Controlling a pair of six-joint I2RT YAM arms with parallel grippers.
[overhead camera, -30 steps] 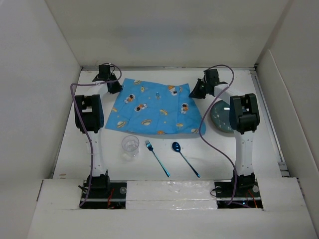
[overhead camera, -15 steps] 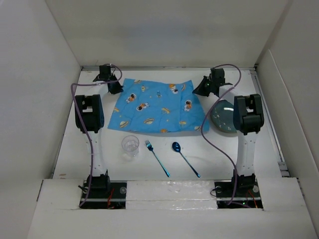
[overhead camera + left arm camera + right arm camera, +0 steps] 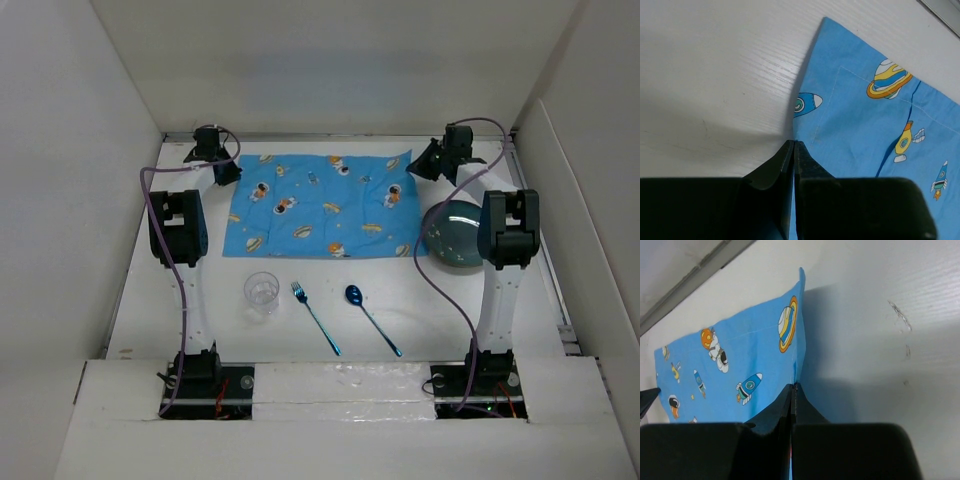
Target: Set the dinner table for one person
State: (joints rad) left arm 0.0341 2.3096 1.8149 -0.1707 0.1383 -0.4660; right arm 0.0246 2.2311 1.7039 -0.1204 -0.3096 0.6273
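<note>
Laying the blue mat (image 3: 320, 205) seems nearly done: the left end effector (image 3: 224, 172) and right end effector (image 3: 418, 166) each pinch a far corner, the mat's right side still held up off the tabletop (image 3: 285, 345), and release comes next.

One white tabletop (image 3: 420, 310) in view; on it, one blue cartoon-printed cloth mat (image 3: 320, 205); one clear glass (image 3: 262, 293); one blue fork (image 3: 315, 317); one blue spoon (image 3: 372, 319); one grey-green plate (image 3: 452, 232); two robot arms at the near edge, the left arm (image 3: 185, 260) and the right arm (image 3: 500, 280); two grippers, the left gripper (image 3: 793, 145) and the right gripper (image 3: 792, 387), one per arm; two purple cables, the left cable (image 3: 144, 195) and the right cable (image 3: 416, 265), likewise one per arm.
</note>
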